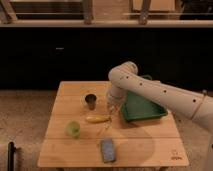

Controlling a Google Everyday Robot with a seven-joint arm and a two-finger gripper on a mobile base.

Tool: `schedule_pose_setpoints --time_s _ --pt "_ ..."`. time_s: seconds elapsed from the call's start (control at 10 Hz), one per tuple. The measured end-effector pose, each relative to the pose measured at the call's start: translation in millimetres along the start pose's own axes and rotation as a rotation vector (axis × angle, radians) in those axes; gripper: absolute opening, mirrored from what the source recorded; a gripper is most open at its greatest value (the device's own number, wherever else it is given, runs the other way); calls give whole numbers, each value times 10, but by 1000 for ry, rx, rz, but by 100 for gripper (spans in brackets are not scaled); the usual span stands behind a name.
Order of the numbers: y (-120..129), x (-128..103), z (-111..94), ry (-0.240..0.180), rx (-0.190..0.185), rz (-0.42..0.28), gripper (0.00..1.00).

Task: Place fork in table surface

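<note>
My gripper [111, 107] hangs from the white arm over the middle of the light wooden table surface [145, 142], between the dark cup and the green tray. A slim pale fork [106, 122] points down from it towards the tabletop, just right of the yellow banana-like object [97, 119]. The gripper seems shut on the fork's upper end. The fork's lower tip is close to the wood; I cannot tell whether it touches.
A dark cup [90, 101] stands left of the gripper. A green tray [142, 107] lies at the right rear. A small green round object [73, 129] sits front left and a blue-grey block [107, 150] near the front edge. A small logo [175, 156] marks the front right corner.
</note>
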Motion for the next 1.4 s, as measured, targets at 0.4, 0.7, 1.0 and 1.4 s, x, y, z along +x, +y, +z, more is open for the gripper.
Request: schedule_pose_setpoints --time_s 0.4,0.7,1.0,1.4 --pt "20 -17 211 0 10 73 0" --pt "25 -40 403 -3 7 145 0" --pt "-12 -38 636 -18 6 201 0" --pt "43 -16 863 -10 33 329 0"
